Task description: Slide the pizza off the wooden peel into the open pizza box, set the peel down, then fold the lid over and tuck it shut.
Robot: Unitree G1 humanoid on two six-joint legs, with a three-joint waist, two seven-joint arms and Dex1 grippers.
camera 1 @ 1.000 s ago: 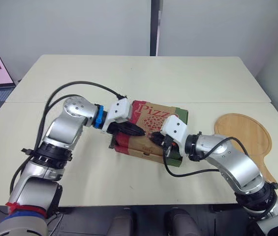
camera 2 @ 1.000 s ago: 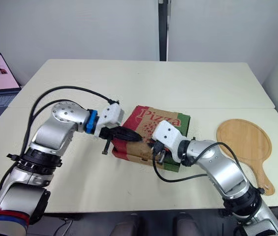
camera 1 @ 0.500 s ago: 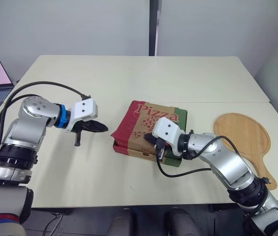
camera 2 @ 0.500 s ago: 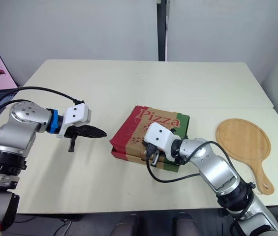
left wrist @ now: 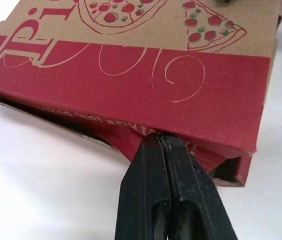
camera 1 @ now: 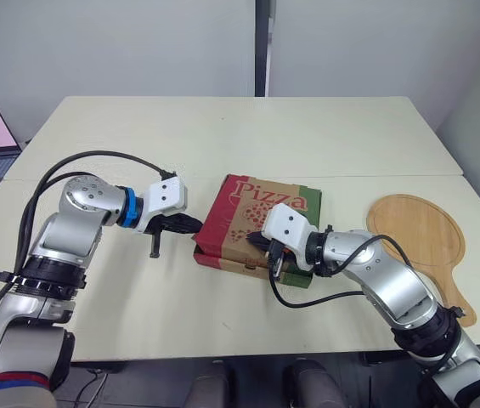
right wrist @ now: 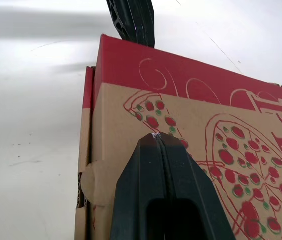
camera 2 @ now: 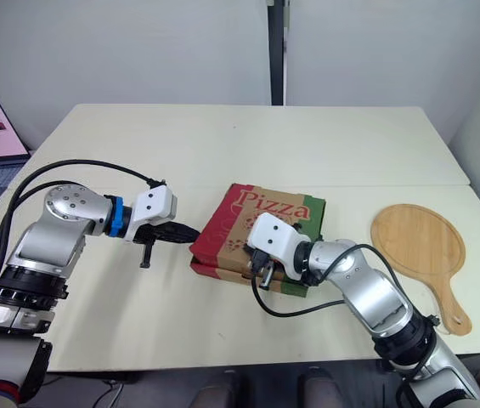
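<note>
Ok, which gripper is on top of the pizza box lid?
The right gripper, shut, rests on the lid; the left gripper, shut, is at its red side flap.
</note>
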